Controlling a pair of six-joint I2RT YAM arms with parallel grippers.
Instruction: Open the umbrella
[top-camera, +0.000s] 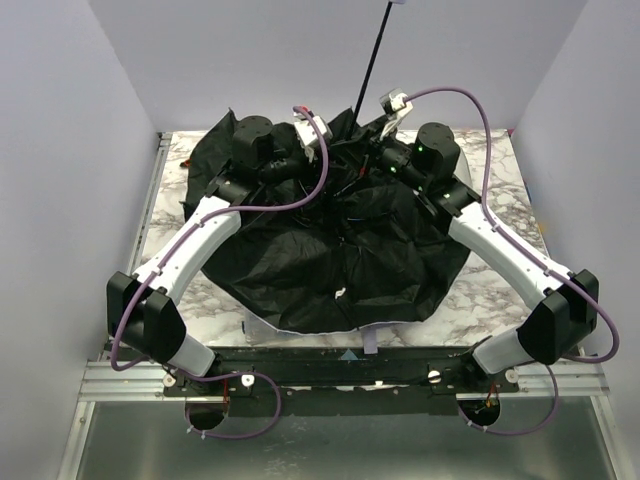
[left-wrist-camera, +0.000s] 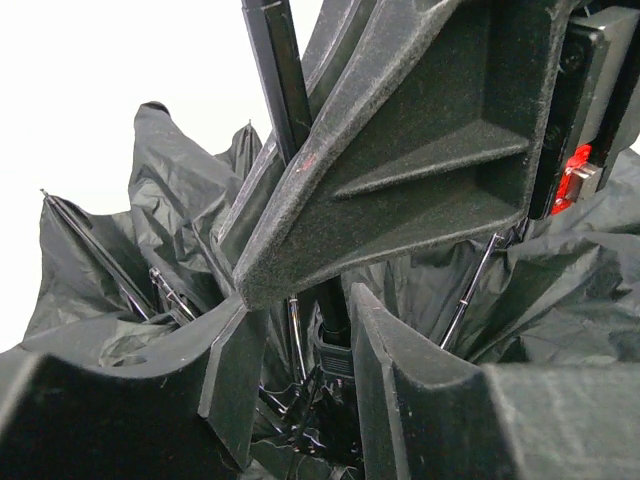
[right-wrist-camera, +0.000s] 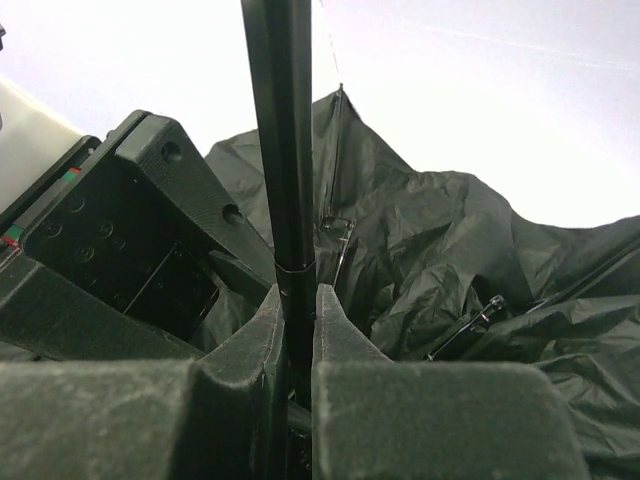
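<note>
The umbrella (top-camera: 330, 260) is lying spread on the marble counter (top-camera: 505, 195), black lining up; its shaft (top-camera: 370, 65) is sticking upward. Now the right claw (right-wrist-camera: 297, 300) is pinching the shaft tight; the left claw (left-wrist-camera: 298, 305) is sitting part open, straddling the shaft near the ribs.

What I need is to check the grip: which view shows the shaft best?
Right wrist: the shaft runs down the middle, pinched between the right hand's fingers. Left wrist shows it partly, a black finger crossing in front. Top view shows it thin, rising above the canopy.
</note>
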